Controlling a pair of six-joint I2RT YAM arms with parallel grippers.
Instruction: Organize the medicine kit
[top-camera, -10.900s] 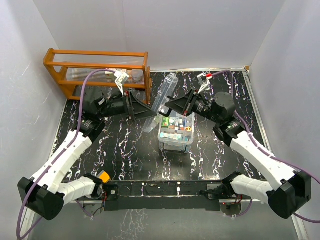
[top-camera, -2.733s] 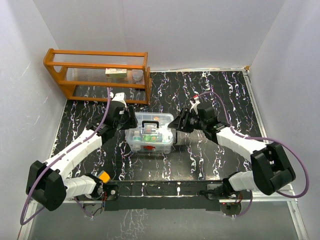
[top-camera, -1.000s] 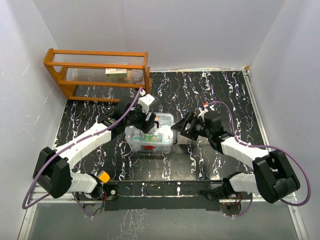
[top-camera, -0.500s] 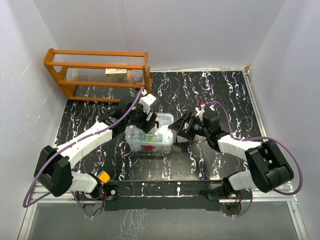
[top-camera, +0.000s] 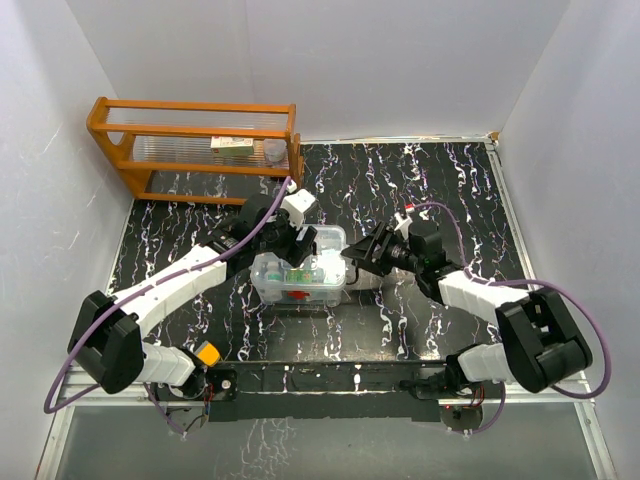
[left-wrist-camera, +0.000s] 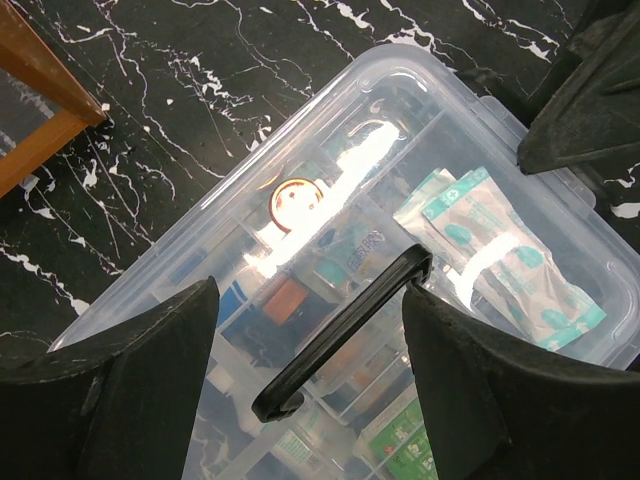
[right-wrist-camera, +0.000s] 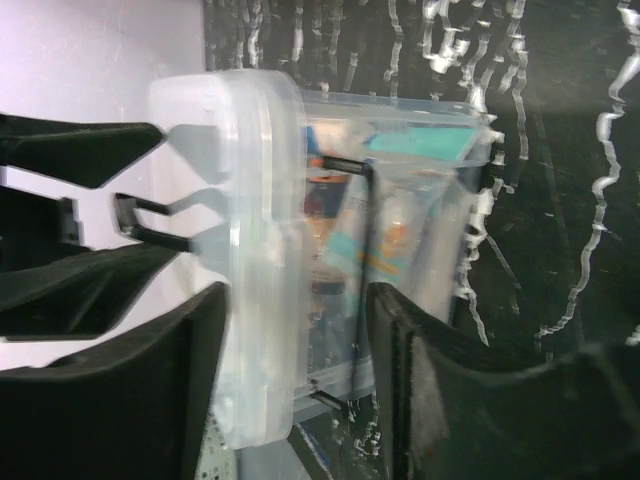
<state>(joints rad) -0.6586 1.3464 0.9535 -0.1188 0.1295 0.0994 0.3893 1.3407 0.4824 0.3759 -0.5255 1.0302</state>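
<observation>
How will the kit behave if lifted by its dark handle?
Probably weighty for its size: the medicine kit looks packed with supplies. The thin handle may flex or swing. The glossy clear lid is likely slippery.

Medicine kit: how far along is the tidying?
Looks nearly done: the medicine kit has supplies packed inside and its clear lid on top. In hand: the left gripper hovers open over the dark handle; the right gripper straddles the box's end, open. Left, probably: securing the lid.
</observation>
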